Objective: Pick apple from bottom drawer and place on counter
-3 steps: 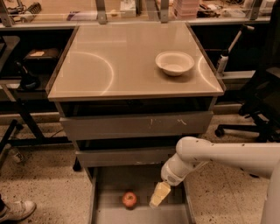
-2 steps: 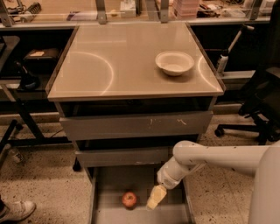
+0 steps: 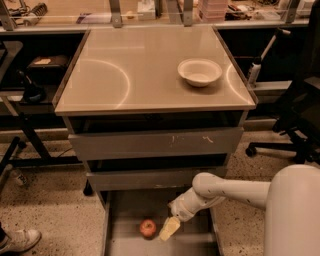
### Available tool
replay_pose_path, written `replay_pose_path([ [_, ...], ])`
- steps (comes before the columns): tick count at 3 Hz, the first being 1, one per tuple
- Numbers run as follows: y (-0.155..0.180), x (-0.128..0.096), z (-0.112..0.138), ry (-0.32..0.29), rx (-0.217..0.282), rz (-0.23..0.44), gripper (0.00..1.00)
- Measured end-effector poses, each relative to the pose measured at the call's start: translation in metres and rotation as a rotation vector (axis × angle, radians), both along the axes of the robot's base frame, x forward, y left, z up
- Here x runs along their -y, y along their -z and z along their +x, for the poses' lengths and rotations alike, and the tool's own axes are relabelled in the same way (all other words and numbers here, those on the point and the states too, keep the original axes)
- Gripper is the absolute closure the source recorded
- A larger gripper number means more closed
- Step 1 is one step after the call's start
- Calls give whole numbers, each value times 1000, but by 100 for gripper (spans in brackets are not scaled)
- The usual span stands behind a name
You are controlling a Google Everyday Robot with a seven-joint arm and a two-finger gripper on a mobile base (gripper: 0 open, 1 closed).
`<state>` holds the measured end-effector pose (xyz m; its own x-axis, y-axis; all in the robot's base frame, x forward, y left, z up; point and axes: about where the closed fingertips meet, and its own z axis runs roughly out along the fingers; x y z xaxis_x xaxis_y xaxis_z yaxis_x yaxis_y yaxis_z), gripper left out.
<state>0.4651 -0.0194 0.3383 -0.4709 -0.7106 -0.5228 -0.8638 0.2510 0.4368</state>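
Gripper (image 3: 169, 229) hangs in the bottom drawer (image 3: 127, 210) just beside the apple (image 3: 147, 228), grip state untellable; a nudge could roll it away

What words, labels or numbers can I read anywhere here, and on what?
None can be read.
White bowl, counter: no writing.
Clutter behind the counter: too blurred.
Tool, in the bottom drawer beside the apple: no label shows.
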Motion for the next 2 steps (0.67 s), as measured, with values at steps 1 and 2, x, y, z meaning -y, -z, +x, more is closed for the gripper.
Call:
replay_pose_path([
  [1, 0, 0, 0, 0, 0, 0, 0],
  [2, 23, -11, 8, 13, 3, 48, 0],
])
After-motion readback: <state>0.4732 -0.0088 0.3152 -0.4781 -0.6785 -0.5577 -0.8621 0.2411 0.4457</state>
